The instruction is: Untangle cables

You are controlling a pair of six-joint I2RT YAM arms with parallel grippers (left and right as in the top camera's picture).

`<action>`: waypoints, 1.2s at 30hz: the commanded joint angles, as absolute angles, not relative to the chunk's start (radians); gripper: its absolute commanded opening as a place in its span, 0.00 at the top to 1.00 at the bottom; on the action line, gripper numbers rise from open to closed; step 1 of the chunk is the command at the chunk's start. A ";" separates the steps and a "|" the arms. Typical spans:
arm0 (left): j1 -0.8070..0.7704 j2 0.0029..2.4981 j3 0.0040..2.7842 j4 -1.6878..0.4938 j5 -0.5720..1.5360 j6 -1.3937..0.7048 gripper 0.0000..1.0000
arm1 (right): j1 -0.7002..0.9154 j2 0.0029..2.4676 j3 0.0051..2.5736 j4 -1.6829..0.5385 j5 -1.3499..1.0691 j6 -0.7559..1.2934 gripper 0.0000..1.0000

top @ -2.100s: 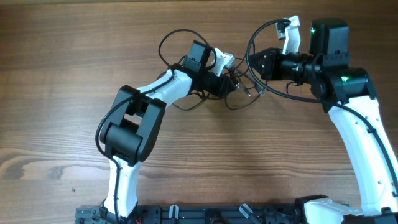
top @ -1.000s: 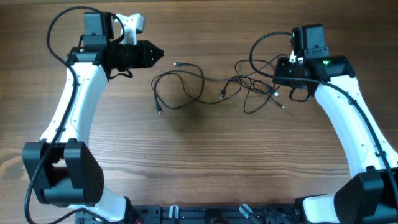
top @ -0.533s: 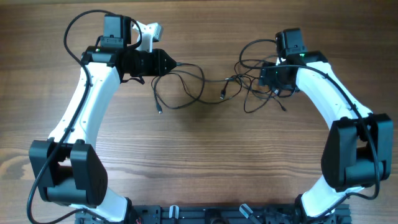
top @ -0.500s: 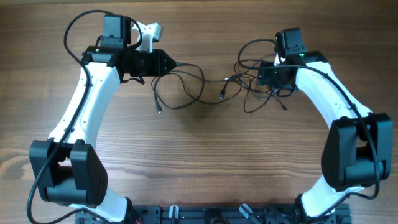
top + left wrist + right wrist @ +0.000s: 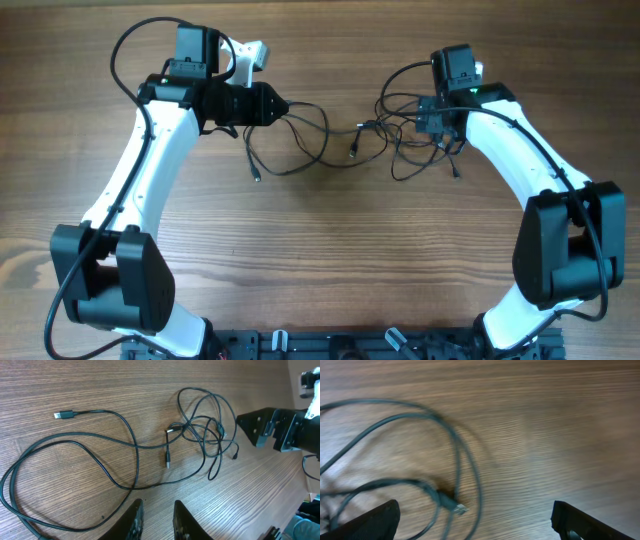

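Several cables [image 5: 136, 448] sprawl in left-wrist view; right-wrist shows one plug [image 5: 456, 505].

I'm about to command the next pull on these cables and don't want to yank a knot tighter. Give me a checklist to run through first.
1. Right gripper open: ok, fingers wide apart, nothing held.
2. Left gripper empty: ok, narrow gap, no wire in it.
3. Cables fully separated: not ok, a tangle sits on the right gripper's side.
4. Something graspable under the right gripper: ok, a plug lies on the table between its fingers.
5. Which wire that plug belongs to: cannot tell, the right wrist view is blurred.
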State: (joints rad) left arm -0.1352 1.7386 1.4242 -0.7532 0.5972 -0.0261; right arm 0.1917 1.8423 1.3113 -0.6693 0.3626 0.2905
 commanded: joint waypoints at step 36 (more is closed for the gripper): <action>-0.144 1.722 1.424 -0.784 0.567 -0.002 0.78 | 0.320 1.901 1.322 -0.780 -0.017 0.375 0.94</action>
State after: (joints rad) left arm -0.1387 1.7386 1.4242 -0.7822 0.5728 -0.0196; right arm 0.3176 1.8851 1.3117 -0.7685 -0.1284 0.3138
